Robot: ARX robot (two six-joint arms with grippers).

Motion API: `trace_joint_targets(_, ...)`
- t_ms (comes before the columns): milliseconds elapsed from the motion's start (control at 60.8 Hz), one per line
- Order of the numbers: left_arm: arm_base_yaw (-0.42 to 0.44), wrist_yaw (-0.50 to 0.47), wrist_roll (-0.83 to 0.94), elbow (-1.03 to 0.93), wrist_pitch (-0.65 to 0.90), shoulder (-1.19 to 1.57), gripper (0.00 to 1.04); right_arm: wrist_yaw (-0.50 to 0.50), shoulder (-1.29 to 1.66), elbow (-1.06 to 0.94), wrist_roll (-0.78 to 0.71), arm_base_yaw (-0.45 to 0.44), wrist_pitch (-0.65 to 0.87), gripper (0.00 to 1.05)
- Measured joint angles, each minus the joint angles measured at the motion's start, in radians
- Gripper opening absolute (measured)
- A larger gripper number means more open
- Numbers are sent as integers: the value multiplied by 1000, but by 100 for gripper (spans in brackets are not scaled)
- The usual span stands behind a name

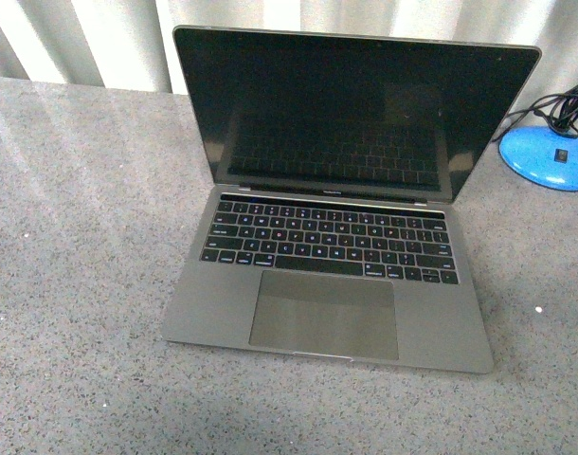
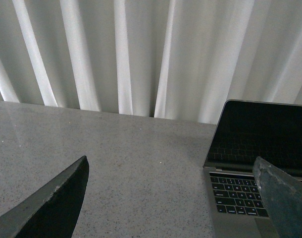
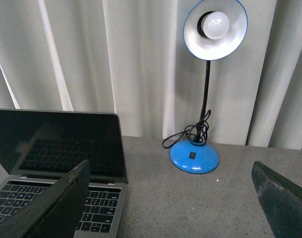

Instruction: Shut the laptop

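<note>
The laptop [image 1: 329, 237] stands open in the middle of the grey speckled table, its black screen upright and dark, the keyboard and trackpad facing me. Neither arm shows in the front view. In the left wrist view the left gripper [image 2: 173, 196] is open and empty above bare table, with the laptop [image 2: 250, 163] off to one side behind one fingertip [image 2: 284, 198]. In the right wrist view the right gripper [image 3: 171, 203] is open and empty above the table, the laptop [image 3: 57, 153] behind one fingertip [image 3: 57, 206].
A blue desk lamp [image 3: 210, 89] with a round base [image 1: 547, 156] and a coiled black cord stands at the back right of the table [image 1: 81, 284]. White pleated curtains [image 2: 141, 54] hang behind the table's far edge.
</note>
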Motion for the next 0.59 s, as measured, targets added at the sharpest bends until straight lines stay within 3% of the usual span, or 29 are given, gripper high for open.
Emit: trace_joint_targets(593,0,0,0,0,0,0,98,0,0,0,0,0,0,95)
